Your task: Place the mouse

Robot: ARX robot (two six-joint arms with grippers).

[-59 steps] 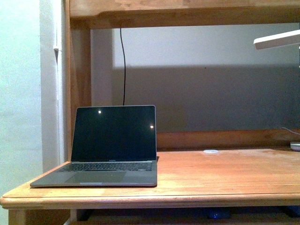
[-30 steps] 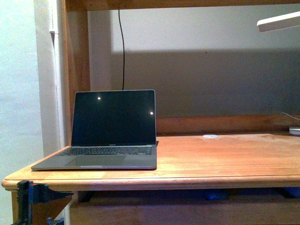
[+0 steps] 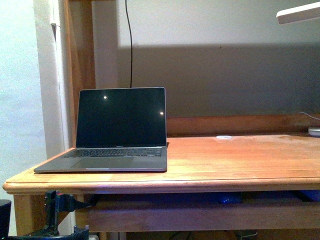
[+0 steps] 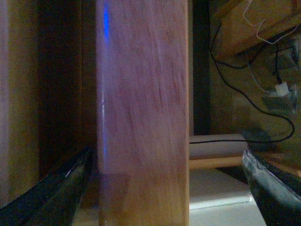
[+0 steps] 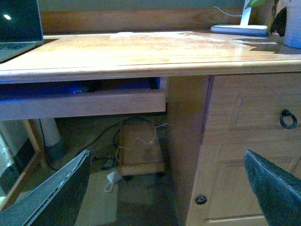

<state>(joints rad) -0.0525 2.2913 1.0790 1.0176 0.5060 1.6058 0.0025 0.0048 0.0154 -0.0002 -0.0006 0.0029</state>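
Wood everywhere. Low in front of the desk (image 3: 210, 172), the left gripper (image 4: 167, 153) and right gripper (image 5: 165, 153) both hang spread apart, holding nothing. Can't make out the mouse; a blue glow (image 3: 227, 200) in the tray (image 5: 84, 106) under the desk might be it. Feels like the finding step: next comes locating and grabbing it. Farther back, the laptop (image 3: 120, 132) sits on the desk.

**Home study or office corner.** A wooden desk (image 3: 240, 165) is set against a plain wall. An open laptop (image 3: 120, 125) is seen at the left of the frame, a white lamp head (image 3: 299, 14) at the upper right, and a black cable (image 3: 129, 45) hanging at the upper left. In the right wrist view, a pull-out tray (image 5: 84, 103), a panelled door (image 5: 244, 122) with a ring pull (image 5: 288, 119), and loose wiring (image 5: 136, 141) under the desk are shown.
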